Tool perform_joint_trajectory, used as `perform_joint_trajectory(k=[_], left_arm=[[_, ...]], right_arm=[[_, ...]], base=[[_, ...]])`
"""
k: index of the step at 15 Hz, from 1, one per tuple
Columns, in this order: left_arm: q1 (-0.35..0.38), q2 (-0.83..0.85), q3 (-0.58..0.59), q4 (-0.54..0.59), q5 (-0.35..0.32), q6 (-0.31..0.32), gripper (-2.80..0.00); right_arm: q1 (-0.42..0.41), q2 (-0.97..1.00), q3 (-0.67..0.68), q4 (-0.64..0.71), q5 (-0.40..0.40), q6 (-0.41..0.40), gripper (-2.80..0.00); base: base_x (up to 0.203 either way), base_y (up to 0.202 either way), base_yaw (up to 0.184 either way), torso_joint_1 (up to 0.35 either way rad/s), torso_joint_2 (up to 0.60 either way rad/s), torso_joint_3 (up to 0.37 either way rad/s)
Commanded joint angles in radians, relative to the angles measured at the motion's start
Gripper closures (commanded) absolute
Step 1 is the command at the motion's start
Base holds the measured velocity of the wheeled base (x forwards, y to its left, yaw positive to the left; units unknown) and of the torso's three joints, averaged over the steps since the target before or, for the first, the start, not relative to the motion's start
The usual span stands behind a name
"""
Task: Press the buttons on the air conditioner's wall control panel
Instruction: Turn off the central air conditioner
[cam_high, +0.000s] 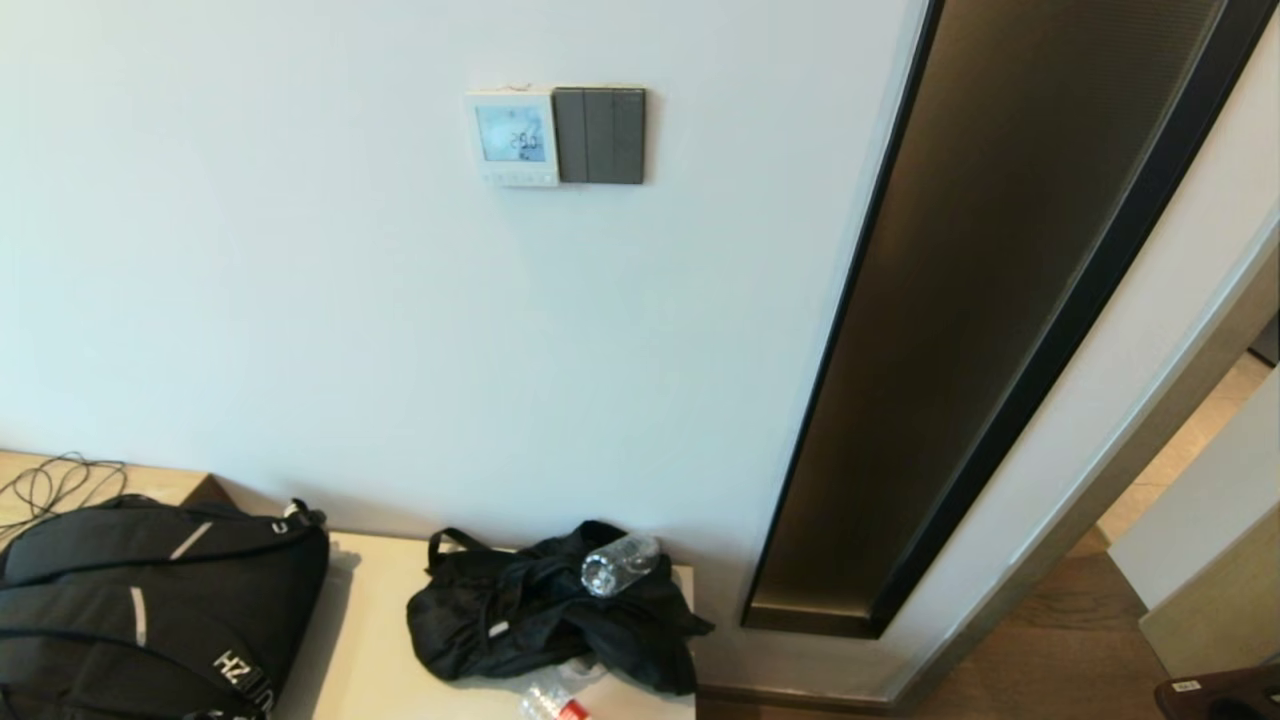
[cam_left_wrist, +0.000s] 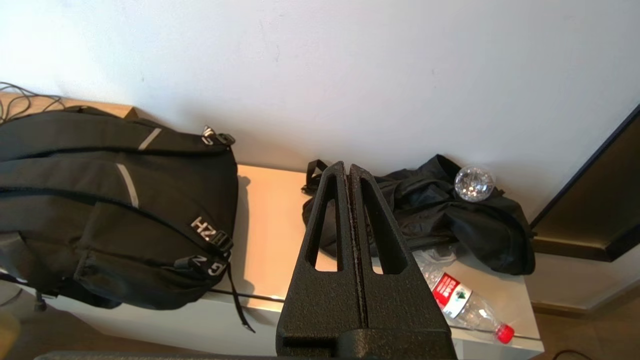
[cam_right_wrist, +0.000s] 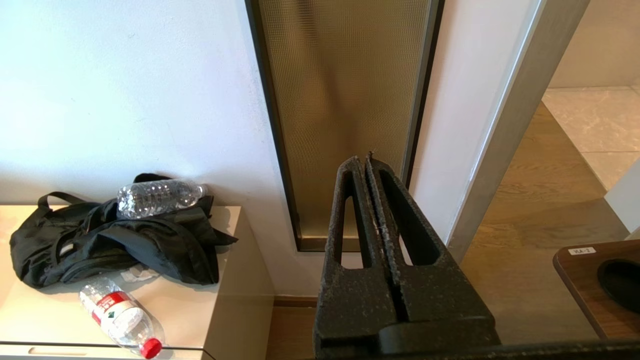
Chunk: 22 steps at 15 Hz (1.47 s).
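Observation:
The air conditioner's wall control panel (cam_high: 512, 137) is a small white square with a pale blue screen, high on the white wall in the head view. Its tiny white buttons (cam_high: 518, 177) run along its bottom edge. A dark grey three-switch plate (cam_high: 600, 135) sits right beside it. Neither gripper shows in the head view. My left gripper (cam_left_wrist: 348, 167) is shut and empty, low, pointing toward the cabinet and wall, far below the panel. My right gripper (cam_right_wrist: 363, 160) is shut and empty, low, in front of the bronze wall strip.
A low beige cabinet (cam_high: 370, 640) stands against the wall with a black backpack (cam_high: 150, 600), a crumpled black bag (cam_high: 540, 615) and two plastic bottles (cam_high: 618, 564) on it. A tall bronze mesh strip (cam_high: 1000, 280) runs beside a doorway. A brown table corner (cam_right_wrist: 595, 280) is at right.

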Motion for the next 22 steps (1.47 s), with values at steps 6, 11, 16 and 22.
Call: perform_joint_trajectory(k=[6,11,16,22], left_arm=[[0.0,-0.001,0.001,0.002,0.0,-0.001,0.0],[0.0,-0.001,0.001,0.002,0.0,-0.001,0.0],[0.0,-0.001,0.001,0.002,0.0,-0.001,0.0],[0.0,-0.001,0.001,0.002,0.0,-0.001,0.0]], right_arm=[[0.0,0.0,0.001,0.0,0.0,0.0,0.0],[0.0,0.0,0.001,0.0,0.001,0.0,0.0],[0.0,0.0,0.0,0.0,0.0,0.0,0.0],[0.0,0.001,0.0,0.0,0.001,0.0,0.0]], base=[[0.0,0.0,0.0,0.0,0.0,0.0],[0.0,0.0,0.0,0.0,0.0,0.0],[0.0,0.0,0.0,0.0,0.0,0.0],[0.0,0.0,0.0,0.0,0.0,0.0]])
